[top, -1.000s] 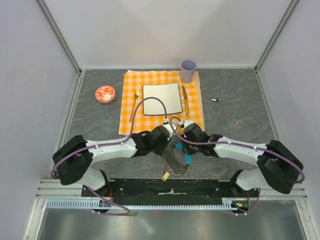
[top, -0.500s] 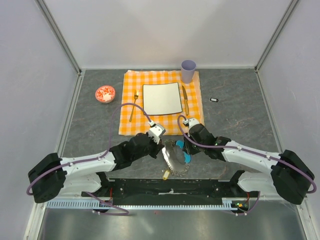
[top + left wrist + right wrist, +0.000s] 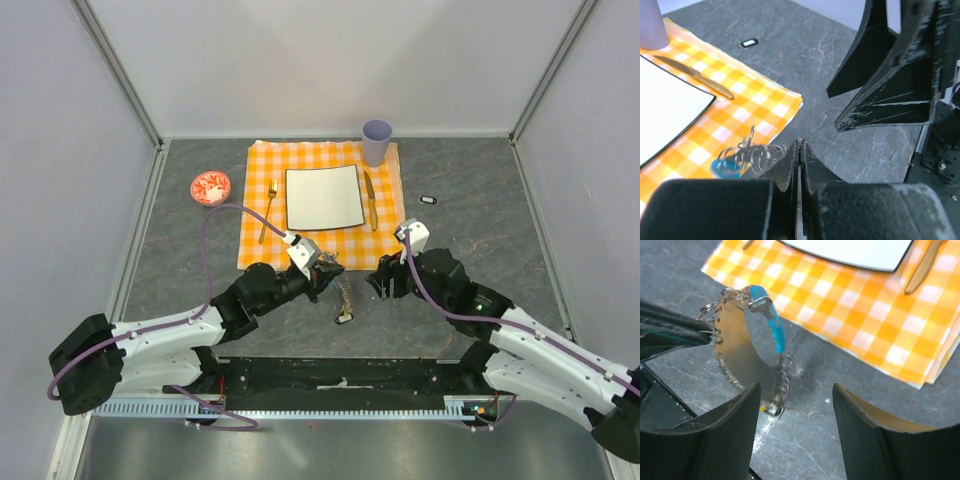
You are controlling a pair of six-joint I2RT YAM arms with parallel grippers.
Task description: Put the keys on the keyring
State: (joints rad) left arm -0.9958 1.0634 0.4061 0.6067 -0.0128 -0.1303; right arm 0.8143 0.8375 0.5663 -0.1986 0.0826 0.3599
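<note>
Right claw (image 3: pixel 796 395) now back off the keyring (image 3: pixel 771 320), wide apart; left claw (image 3: pixel 800 147) tight on its wire.

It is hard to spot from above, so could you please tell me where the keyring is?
In the top view the keyring hangs from the shut left end effector, centre of the table, just off the near edge of the checked cloth.
</note>
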